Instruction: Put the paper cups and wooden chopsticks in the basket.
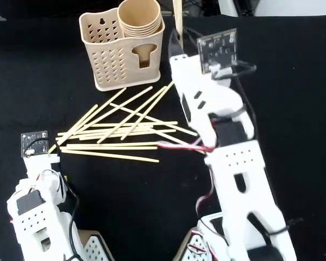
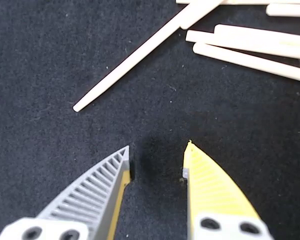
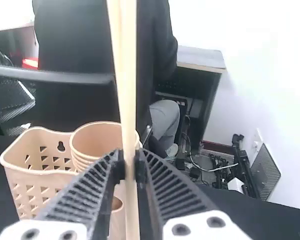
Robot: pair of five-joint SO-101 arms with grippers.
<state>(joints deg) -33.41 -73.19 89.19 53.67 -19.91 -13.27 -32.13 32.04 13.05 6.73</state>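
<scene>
A beige slotted basket (image 1: pixel 114 51) stands at the back of the black table, with stacked paper cups (image 1: pixel 139 19) in its right compartment. Several wooden chopsticks (image 1: pixel 117 128) lie scattered in front of it. My right gripper (image 1: pixel 177 41) is raised just right of the basket, shut on two upright chopsticks (image 3: pixel 125 100); the basket (image 3: pixel 32 175) and cups (image 3: pixel 97 142) sit close behind it. My left gripper (image 2: pixel 157 155) hovers open low over the cloth at the near left, just short of the chopstick ends (image 2: pixel 140 55).
The table (image 1: pixel 293 109) is covered in black cloth. The right arm's white body (image 1: pixel 228 141) stretches over the right ends of the chopstick pile. A person in dark clothes (image 3: pixel 90 45) sits behind the table, beside a desk.
</scene>
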